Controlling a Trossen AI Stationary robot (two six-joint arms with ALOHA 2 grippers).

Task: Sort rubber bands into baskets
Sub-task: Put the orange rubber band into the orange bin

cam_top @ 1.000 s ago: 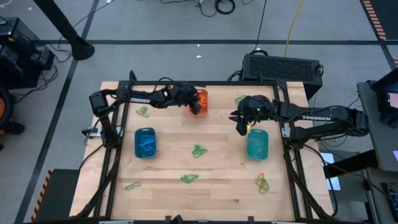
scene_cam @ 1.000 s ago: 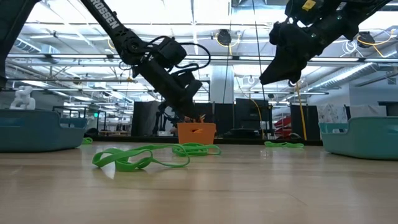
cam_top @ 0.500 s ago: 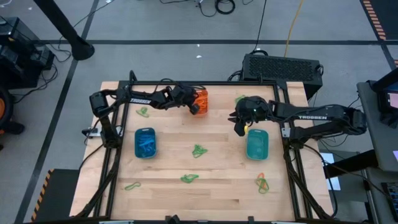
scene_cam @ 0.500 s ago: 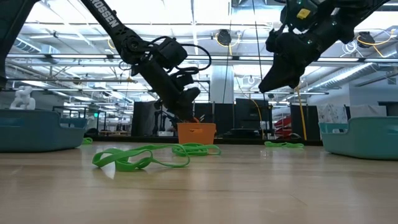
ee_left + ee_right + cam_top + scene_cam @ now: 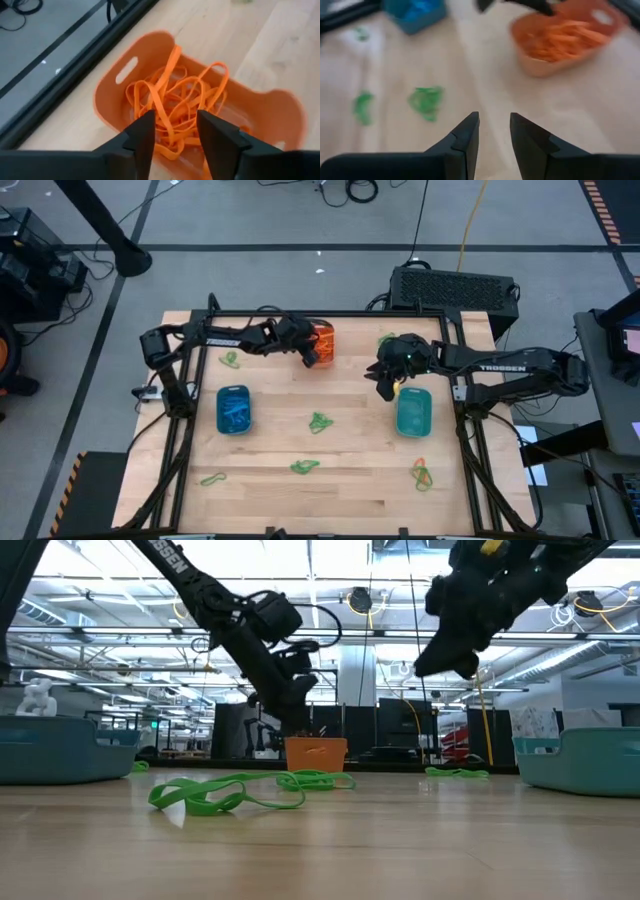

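The orange basket (image 5: 322,340) stands at the table's back centre, full of orange rubber bands (image 5: 175,97). My left gripper (image 5: 311,354) hangs just over its near edge, open, its fingers (image 5: 141,134) apart above the pile with nothing pinched. The blue basket (image 5: 233,410) holds blue bands at the left. The teal basket (image 5: 413,413) stands at the right. My right gripper (image 5: 387,384) hovers beside the teal basket's back-left corner, open and empty (image 5: 494,120). Green rubber bands (image 5: 320,422) lie mid-table.
More green bands lie at the front (image 5: 304,466), front left (image 5: 212,478), back left (image 5: 230,360) and back right (image 5: 386,339). An orange and green tangle (image 5: 422,474) lies front right. A black metal frame (image 5: 190,415) borders the table.
My left gripper has opened over the orange basket. My right gripper has shifted slightly near the teal basket.
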